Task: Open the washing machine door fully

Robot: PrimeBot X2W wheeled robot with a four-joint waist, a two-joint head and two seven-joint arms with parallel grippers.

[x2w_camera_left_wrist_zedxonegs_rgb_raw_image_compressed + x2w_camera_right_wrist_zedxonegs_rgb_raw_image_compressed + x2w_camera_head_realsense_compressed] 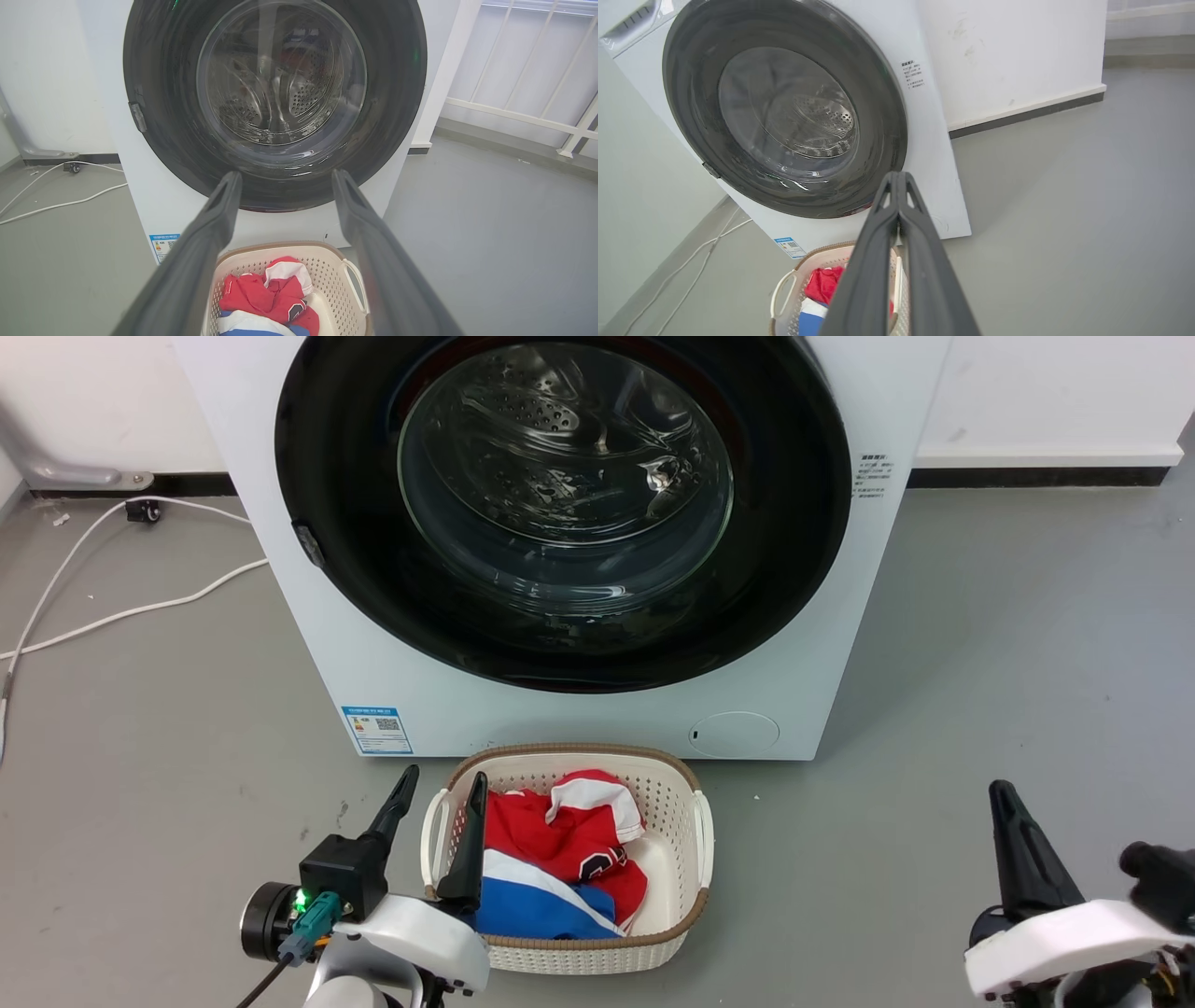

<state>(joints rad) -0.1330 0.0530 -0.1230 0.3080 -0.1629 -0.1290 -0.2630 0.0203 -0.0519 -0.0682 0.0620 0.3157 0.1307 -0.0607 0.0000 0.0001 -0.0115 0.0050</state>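
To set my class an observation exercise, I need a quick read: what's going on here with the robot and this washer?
A two-armed robot faces a white washing machine whose round black door is shut. Neither arm touches it. The left pincer hangs open by a laundry basket of red, white and blue clothes on the floor in front of the machine. The right pincer is shut on nothing, held off to the right. Opening the door has not yet begun.

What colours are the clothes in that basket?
Red, white and blue clothes in the cream basket, clearest in the head view.
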